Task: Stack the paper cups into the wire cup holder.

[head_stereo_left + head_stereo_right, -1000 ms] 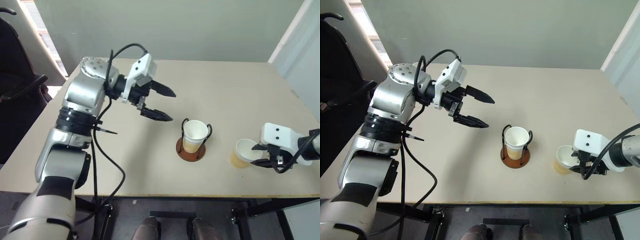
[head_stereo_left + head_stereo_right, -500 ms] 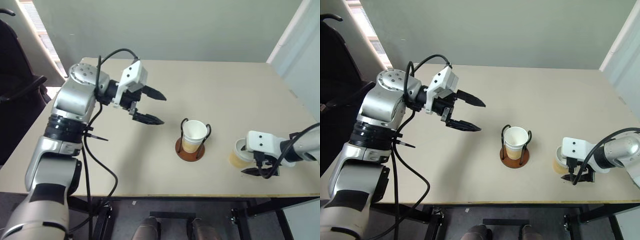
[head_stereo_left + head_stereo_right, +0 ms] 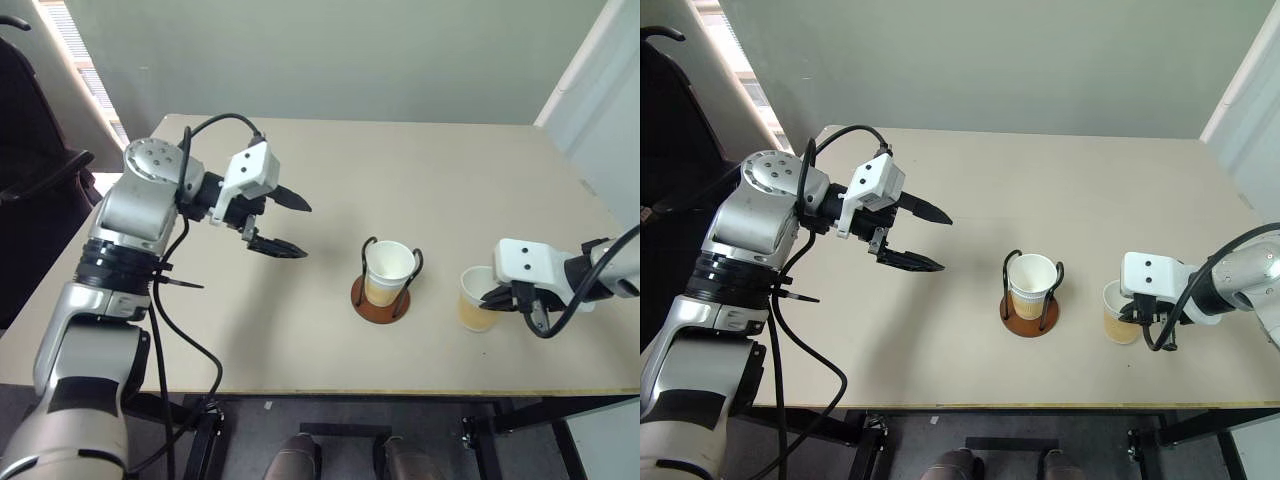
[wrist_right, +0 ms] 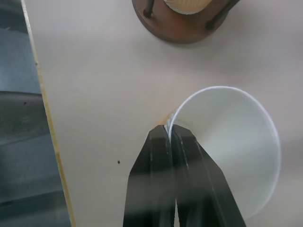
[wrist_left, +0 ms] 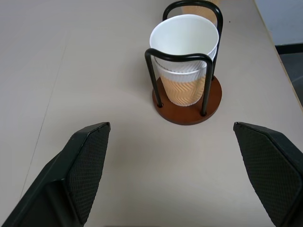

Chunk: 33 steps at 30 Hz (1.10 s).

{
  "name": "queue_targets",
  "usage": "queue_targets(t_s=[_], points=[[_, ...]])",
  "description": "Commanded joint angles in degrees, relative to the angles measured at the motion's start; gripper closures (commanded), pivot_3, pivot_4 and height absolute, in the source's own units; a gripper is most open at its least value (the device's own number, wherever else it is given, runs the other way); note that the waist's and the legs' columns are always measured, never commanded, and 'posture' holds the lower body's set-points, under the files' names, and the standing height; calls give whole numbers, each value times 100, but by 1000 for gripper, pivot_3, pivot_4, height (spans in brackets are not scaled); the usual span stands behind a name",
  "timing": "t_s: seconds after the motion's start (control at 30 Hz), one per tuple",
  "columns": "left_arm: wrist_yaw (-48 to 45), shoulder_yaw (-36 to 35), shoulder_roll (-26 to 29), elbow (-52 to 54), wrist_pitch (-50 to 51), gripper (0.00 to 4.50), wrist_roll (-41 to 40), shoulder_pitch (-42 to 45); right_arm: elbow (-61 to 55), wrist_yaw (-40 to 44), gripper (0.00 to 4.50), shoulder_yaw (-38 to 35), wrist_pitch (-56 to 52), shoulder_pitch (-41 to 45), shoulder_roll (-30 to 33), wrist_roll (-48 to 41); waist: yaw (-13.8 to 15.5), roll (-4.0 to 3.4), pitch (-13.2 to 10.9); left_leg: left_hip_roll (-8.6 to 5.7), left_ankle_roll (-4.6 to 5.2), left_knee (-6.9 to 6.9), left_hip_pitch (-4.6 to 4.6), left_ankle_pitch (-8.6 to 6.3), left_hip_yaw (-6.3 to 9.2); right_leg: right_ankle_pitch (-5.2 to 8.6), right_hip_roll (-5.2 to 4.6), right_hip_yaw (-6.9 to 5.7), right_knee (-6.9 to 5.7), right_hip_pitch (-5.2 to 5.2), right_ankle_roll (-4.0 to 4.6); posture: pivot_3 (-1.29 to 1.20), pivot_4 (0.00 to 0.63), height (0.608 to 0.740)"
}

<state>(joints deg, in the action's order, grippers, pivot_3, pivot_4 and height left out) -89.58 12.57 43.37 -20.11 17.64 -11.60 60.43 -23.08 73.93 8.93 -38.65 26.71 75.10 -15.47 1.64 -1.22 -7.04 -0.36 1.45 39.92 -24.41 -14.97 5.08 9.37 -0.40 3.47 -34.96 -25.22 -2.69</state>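
The wire cup holder (image 3: 381,303) stands near the table's front middle, with a paper cup (image 3: 390,266) upright inside its black loops. In the left wrist view that cup (image 5: 185,42) shows a second rolled rim just below its top. Another paper cup (image 3: 476,300) stands upright to the right of the holder. My right gripper (image 3: 497,297) is shut on this cup's rim at its front side, and the right wrist view shows both fingers (image 4: 163,156) pinching the white rim (image 4: 222,151). My left gripper (image 3: 306,230) hangs open and empty above the table, left of the holder.
The beige table (image 3: 450,170) runs from the front edge (image 3: 300,390) back to the wall. A black chair (image 3: 30,190) stands off the table's left side. A pale panel (image 3: 600,90) rises at the right.
My right gripper has shut on the right cup's rim, and the cup, tilted before, now stands upright. My left arm has drawn back to the left, away from the holder, still open.
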Motion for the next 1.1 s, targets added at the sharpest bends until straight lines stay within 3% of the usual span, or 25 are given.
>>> queue_targets(t_s=[0.03, 0.2, 0.4, 0.57, 0.77, 1.1], points=[[2, -136, 70, 100, -39, 0, -6, 72, -91, 83, 4483, -277, -38, 35, 125, -56, -2, 0, 0, 0, 0, 0, 0, -1, 0, 1, 0, 0, 0, -1, 1, 0, 150, 740], [-49, -120, 97, 81, -68, 0, 13, 60, -10, 213, 4483, -521, -263, 581, 86, -327, -12, -2, -1, 0, -2, -2, -1, -3, -1, 4, 1, 1, -1, -3, 5, 0, 150, 740], [-237, -143, 121, 218, -81, 0, -127, -70, 11, 467, 4483, -401, -1142, 2710, -420, -1120, -60, -2, -1, 1, -2, -18, 0, -3, -1, 9, 6, 4, -5, -18, 15, 0, 150, 740], [-205, -129, 70, 310, -10, 0, -212, -129, 84, 380, 4483, -10, -1534, 3873, -1028, -1257, -75, -2, -1, 5, -7, -37, -1, 1, 9, 20, 8, -2, -6, -29, 32, 0, 150, 740], [-181, -117, 66, 331, 33, 0, -227, -109, 107, 202, 4483, 400, -1343, 3889, -1538, -1009, -49, -1, -1, 1, -67, -65, -11, 36, 15, 23, 2, -8, -4, -48, 36, 0, 150, 740], [-118, -144, 147, 450, 124, 0, -232, -134, 155, 212, 4483, 670, -967, 3545, -1784, -759, -61, -1, -1, 3, -72, -82, -20, 39, 16, 23, 3, -9, -6, -63, 37, 0, 150, 740]])
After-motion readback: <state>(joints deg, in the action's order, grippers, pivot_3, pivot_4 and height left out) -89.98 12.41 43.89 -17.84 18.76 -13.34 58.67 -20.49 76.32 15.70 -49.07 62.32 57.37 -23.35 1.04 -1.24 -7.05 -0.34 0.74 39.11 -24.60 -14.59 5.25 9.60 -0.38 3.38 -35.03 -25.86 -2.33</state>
